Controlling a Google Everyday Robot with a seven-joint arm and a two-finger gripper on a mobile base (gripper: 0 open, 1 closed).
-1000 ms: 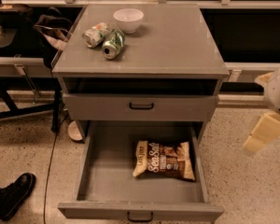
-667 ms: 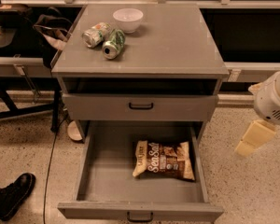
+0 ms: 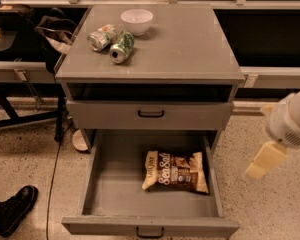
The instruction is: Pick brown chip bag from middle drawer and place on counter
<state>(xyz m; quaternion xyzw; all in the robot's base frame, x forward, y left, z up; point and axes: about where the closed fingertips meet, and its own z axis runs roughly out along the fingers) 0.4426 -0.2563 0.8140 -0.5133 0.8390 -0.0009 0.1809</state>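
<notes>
The brown chip bag [image 3: 176, 172] lies flat in the right half of the middle drawer [image 3: 115, 189], which is pulled fully out at the bottom of the cabinet. Its white "Sea Salt" lettering faces up. The counter [image 3: 185, 46] is the grey top slab of the cabinet. My gripper [image 3: 263, 161], cream-coloured under a white wrist, hangs at the right edge of the view. It is outside the drawer, to the right of the bag and higher than it, over the floor. It holds nothing that I can see.
Two green-and-silver soda cans [image 3: 112, 41] lie on the counter's back left, next to a white bowl [image 3: 137, 21]. A closed drawer [image 3: 150, 114] sits above the open one, under a dark slot. A black shoe [image 3: 12, 209] and chair legs are at left.
My gripper has moved left and slightly down, closer to the right side of the open drawer. The bag, cans and bowl have not moved.
</notes>
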